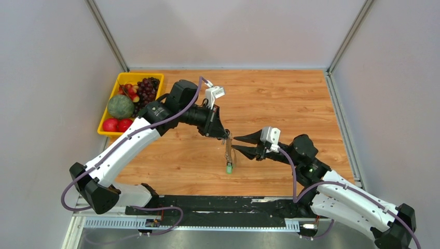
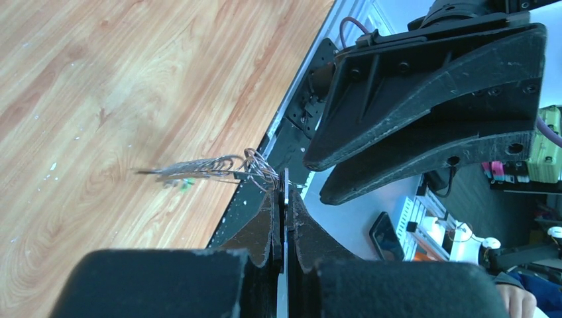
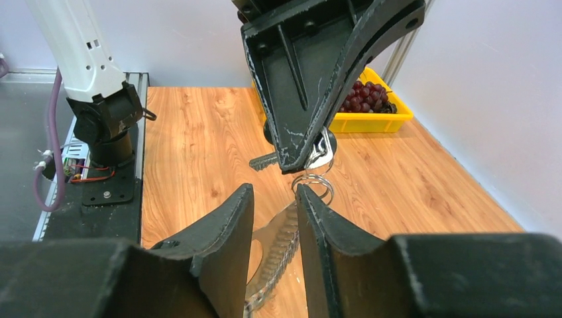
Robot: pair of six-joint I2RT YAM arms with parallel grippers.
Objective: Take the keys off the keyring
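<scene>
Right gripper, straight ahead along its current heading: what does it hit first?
Most likely the keys dangling off the keyring that the left gripper pinches. They hang in line with the right gripper, its jaws open. The left gripper itself sits just above that line; depth is hard to judge.

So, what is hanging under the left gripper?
The keyring hangs from the left gripper, with a green-headed key at its lowest end. The part pinched between the fingers is covered, and the other keys are too blurred to count.
</scene>
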